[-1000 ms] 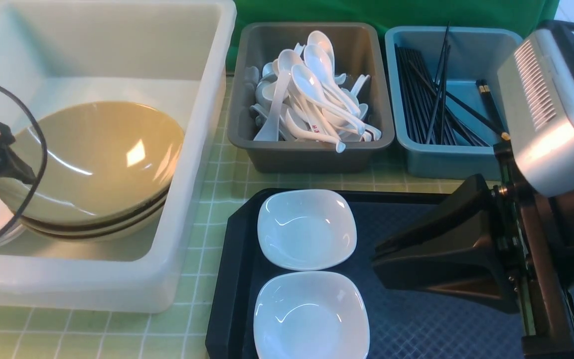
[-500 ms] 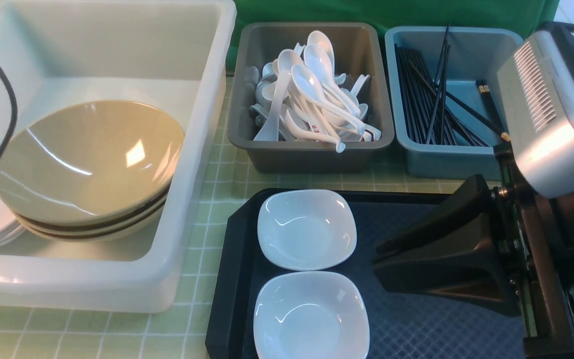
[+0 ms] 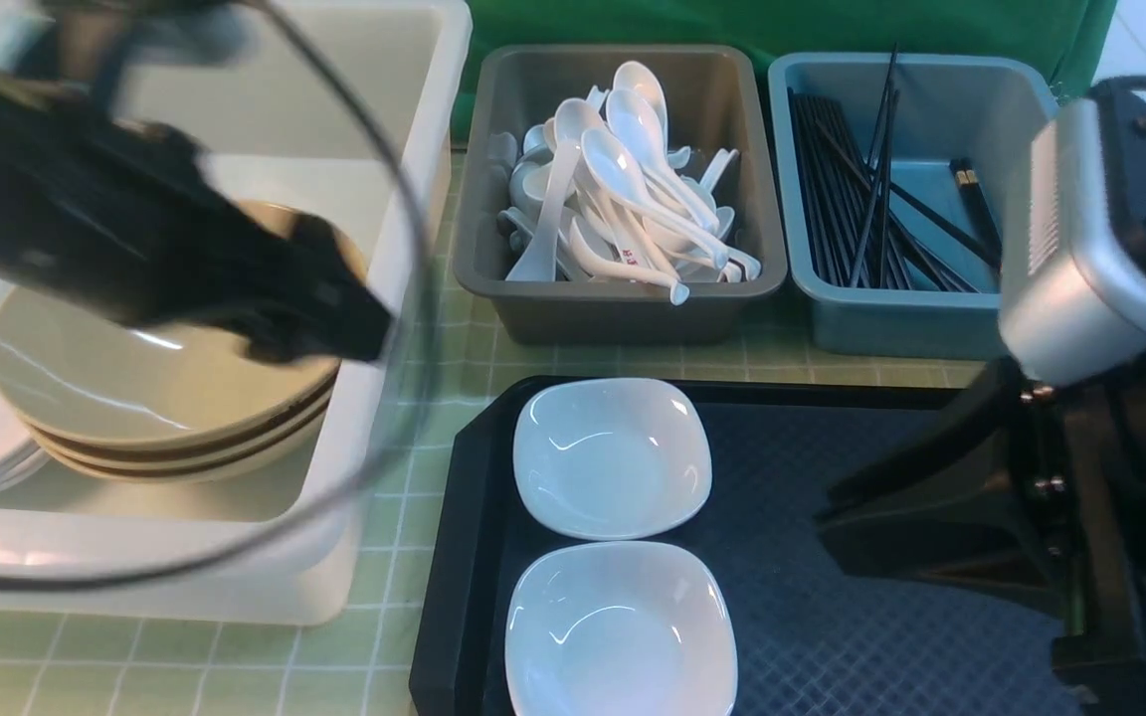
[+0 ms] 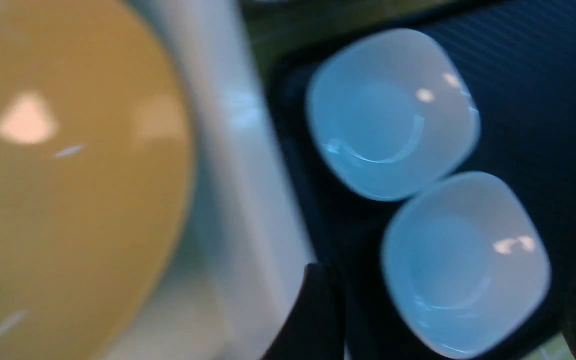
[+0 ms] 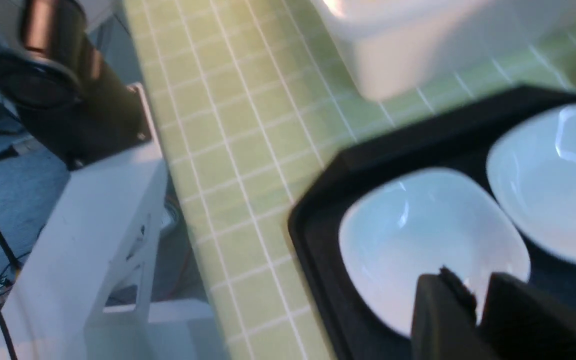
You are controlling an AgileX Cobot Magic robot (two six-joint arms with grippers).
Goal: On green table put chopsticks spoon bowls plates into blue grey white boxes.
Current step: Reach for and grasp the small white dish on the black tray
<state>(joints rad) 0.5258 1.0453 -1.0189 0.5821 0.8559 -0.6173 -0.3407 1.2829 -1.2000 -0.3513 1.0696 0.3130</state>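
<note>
Front view: the left end effector (image 3: 349,333), off at the edge a moment ago, has swept in, blurred, above the tan bowls (image 3: 165,398) in the white box (image 3: 379,537). The right end effector (image 3: 827,527) has drawn back from the far white dish (image 3: 613,457) and the near white dish (image 3: 621,626), both unmoved on the tray (image 3: 832,646).

Left wrist view: fingers (image 4: 318,310) wide apart and empty, both dishes below them.

Right wrist view: fingers (image 5: 440,315) barely parted, gripping nothing, with the near white dish just beyond their tips.
</note>
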